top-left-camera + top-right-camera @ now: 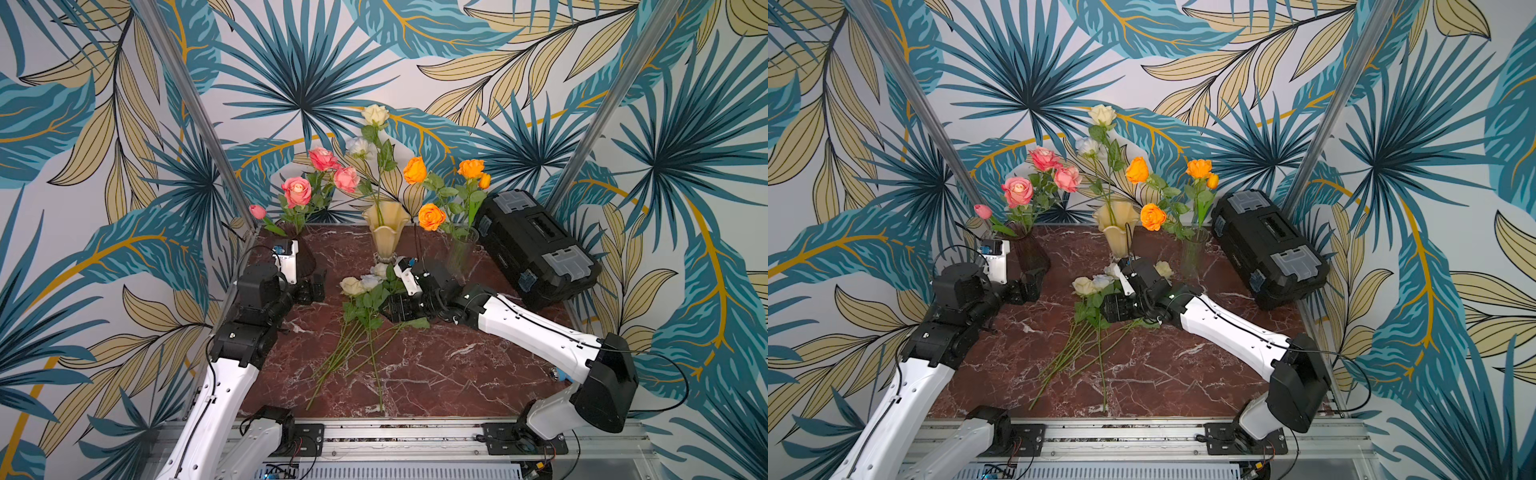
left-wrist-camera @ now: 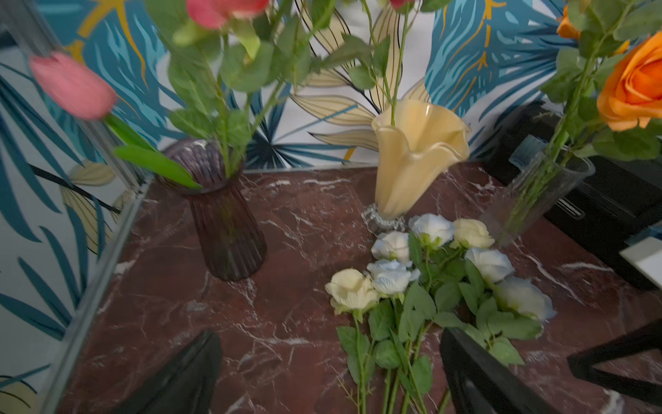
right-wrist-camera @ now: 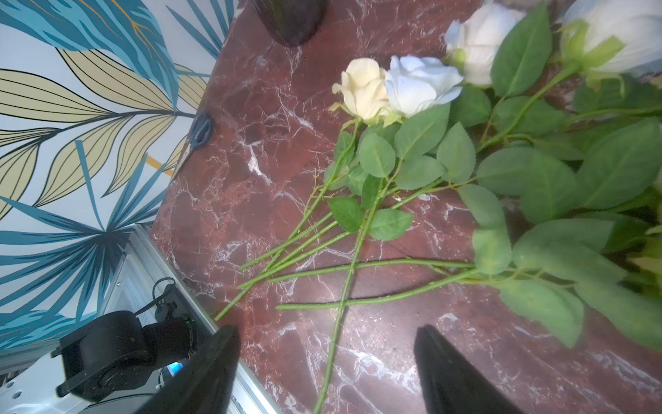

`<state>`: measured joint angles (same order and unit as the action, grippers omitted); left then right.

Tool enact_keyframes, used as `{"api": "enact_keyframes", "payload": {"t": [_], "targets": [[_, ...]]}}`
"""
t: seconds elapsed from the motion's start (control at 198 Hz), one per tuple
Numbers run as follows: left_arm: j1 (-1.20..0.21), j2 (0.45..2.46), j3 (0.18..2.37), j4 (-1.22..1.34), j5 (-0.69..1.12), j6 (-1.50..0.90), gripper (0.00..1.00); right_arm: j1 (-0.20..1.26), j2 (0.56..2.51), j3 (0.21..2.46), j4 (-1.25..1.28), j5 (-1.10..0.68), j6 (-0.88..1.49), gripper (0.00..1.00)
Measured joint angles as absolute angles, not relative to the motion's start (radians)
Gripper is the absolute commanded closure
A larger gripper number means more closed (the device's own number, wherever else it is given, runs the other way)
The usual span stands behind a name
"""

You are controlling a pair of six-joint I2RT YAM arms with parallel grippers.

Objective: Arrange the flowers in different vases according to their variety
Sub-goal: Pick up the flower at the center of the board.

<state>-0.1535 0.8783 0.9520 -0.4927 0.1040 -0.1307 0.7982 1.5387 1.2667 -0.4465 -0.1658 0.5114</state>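
Several white and pale-blue flowers [image 1: 353, 286] [image 2: 353, 288] [image 3: 419, 84] lie mid-table, stems toward the front. At the back left, the purple vase [image 1: 306, 257] [image 2: 225, 229] holds pink roses [image 1: 297, 191] and a pink tulip. Two white roses stand in the cream vase [image 1: 385, 232] [image 2: 412, 161]. Orange flowers [image 1: 431, 216] fill the clear vase [image 1: 463, 249] [image 2: 537, 193]. My left gripper [image 1: 318, 284] [image 2: 327, 337] hangs open and empty high up beside the purple vase. Over the lying flowers' leaves and stems, my right gripper [image 1: 390, 309] [image 3: 326, 331] is open, holding nothing.
A black toolbox [image 1: 536, 245] with grey latches lies at the back right, close to the clear vase. The red marble table [image 1: 436, 365] is walled by leaf-printed panels on three sides, with a metal rail along the front.
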Motion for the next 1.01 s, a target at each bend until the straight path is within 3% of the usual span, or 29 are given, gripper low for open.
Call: {"api": "enact_keyframes", "payload": {"t": [0.601, 1.01], "targets": [[-0.091, 1.121, 0.946, -0.678, 0.324, -0.17, 0.0, 0.959, 1.796, 1.32, -0.512, -0.096, 0.569, 0.28], [-0.034, 1.12, 0.942, -0.677, 0.409, -0.17, 0.0, 1.01, 1.968, 1.412, -0.56, -0.004, 0.565, 0.45]]}}
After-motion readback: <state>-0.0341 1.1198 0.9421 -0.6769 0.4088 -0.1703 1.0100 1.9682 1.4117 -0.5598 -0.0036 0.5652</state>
